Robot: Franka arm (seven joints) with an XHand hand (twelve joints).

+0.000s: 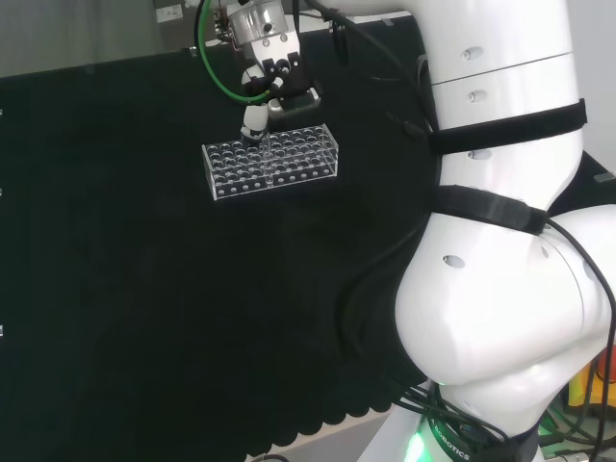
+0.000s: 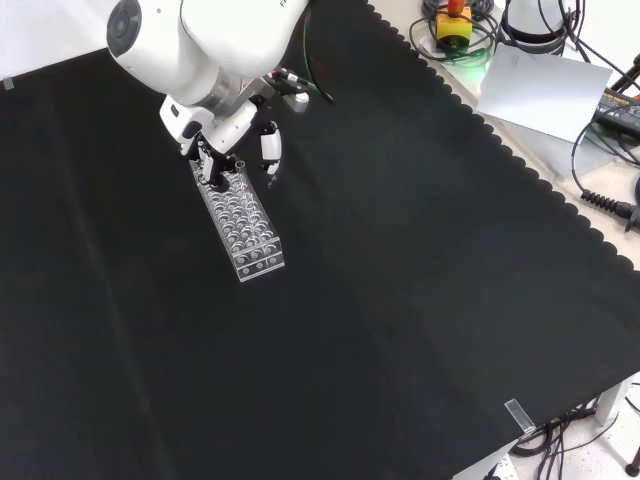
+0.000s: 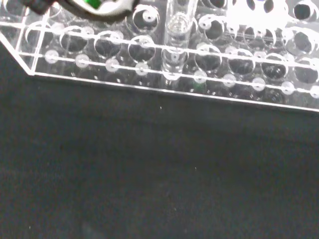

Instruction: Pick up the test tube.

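Note:
A clear test tube (image 3: 178,31) stands upright in a hole of the clear plastic rack (image 3: 164,82); its top runs out of the wrist view. In the head view the rack (image 1: 272,162) lies on the black cloth, and the black and white hand (image 1: 276,85) hangs just over its far edge, reaching down to it. In the front view the hand (image 2: 228,140) is at the rack's (image 2: 243,218) upper end, under the arm's big white link. The clear tube is hard to make out in those two views. A blurred part of the hand (image 3: 94,4) shows over the rack in the wrist view.
Black cloth surrounds the rack on all sides. A green cable (image 1: 217,72) loops beside the hand. Beyond the cloth's scalloped edge at the front view's upper right lie cables, a white sheet (image 2: 540,85) and a yellow and red button box (image 2: 455,25).

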